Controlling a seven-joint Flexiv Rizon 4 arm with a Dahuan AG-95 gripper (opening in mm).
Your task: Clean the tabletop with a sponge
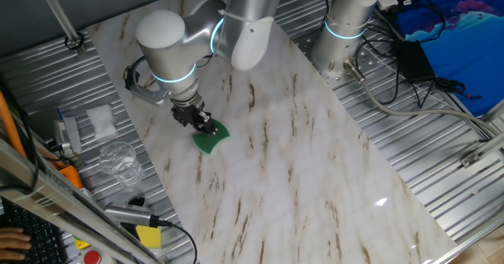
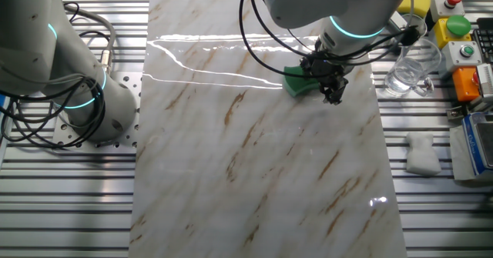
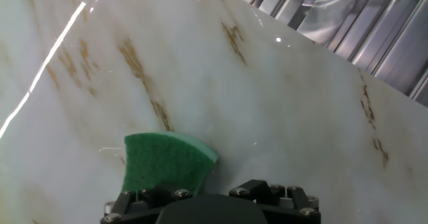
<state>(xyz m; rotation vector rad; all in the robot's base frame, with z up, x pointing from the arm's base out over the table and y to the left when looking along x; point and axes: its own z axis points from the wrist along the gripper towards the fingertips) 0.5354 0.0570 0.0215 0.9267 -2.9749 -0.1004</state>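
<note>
The white marble-look tabletop (image 1: 315,161) with brown veins fills the middle of both fixed views (image 2: 254,173). The green sponge (image 1: 211,140) lies flat on it near its edge on the glass side. It also shows in the other fixed view (image 2: 296,82) and in the hand view (image 3: 164,162). My gripper (image 1: 205,125) points down onto the sponge and is open above it. In the hand view only the gripper's black body shows at the bottom edge. The fingertips are hidden, and the sponge sticks out ahead on the left.
A clear glass (image 1: 118,160) (image 2: 408,69) and a white folded cloth (image 1: 101,120) (image 2: 422,152) sit on the ribbed metal beside the slab. A yellow block (image 1: 148,236) and a button box (image 2: 454,27) lie there too. A second arm's base (image 1: 346,27) (image 2: 69,65) stands on the other side.
</note>
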